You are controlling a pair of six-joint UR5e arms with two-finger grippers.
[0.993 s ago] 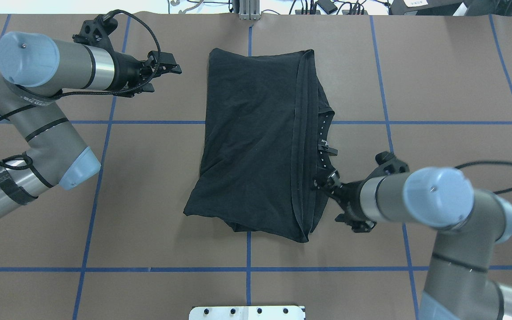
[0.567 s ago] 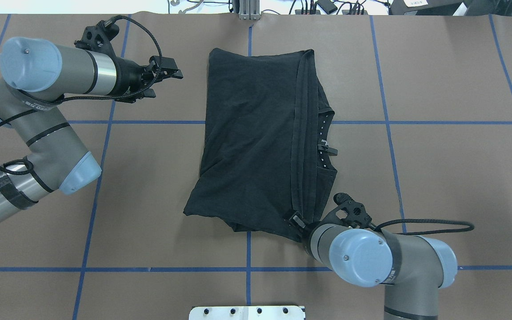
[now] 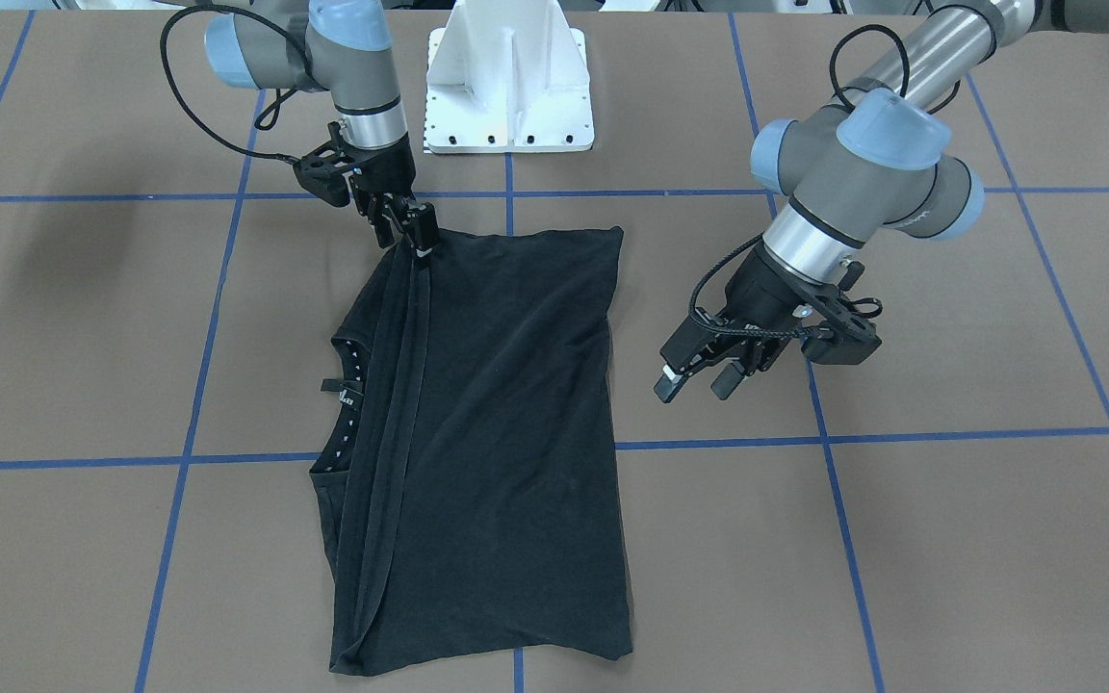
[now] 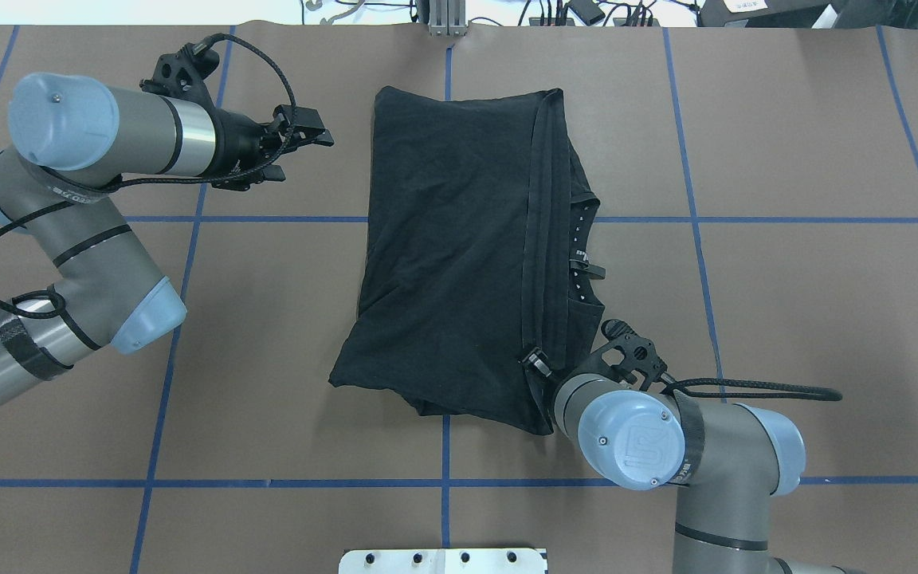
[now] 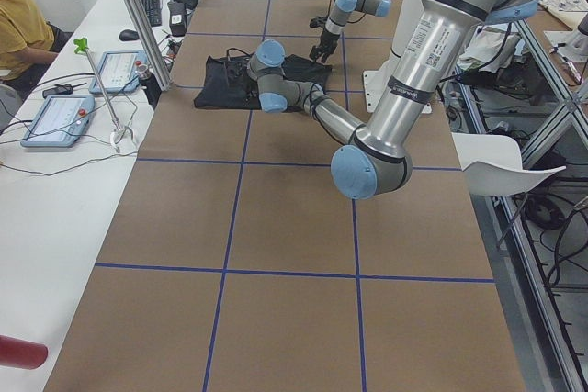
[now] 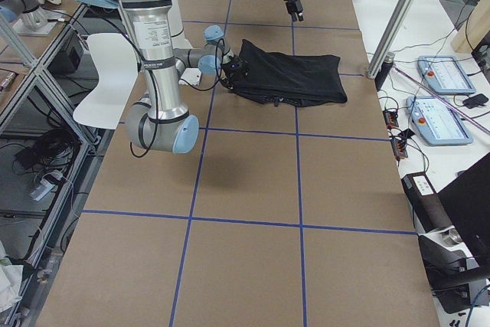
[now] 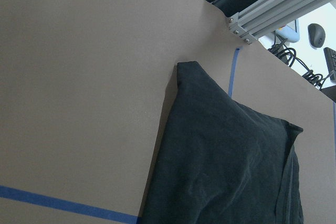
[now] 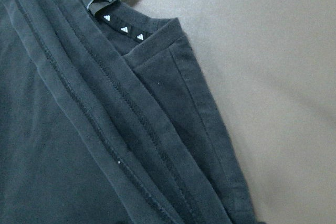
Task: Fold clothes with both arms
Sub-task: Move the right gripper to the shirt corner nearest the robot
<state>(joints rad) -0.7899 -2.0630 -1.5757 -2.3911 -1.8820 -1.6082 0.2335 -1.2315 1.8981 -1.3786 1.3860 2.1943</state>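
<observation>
Right gripper sits at the half-folded T-shirt's hem corner, grip impossible to tell; left gripper hovers spread, its own corner seemingly next.

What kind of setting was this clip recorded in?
Probably a robotics lab workcell: a left arm and a right arm work at a table taped into a blue grid, with control tablets on a side bench and aluminium framing.
</observation>
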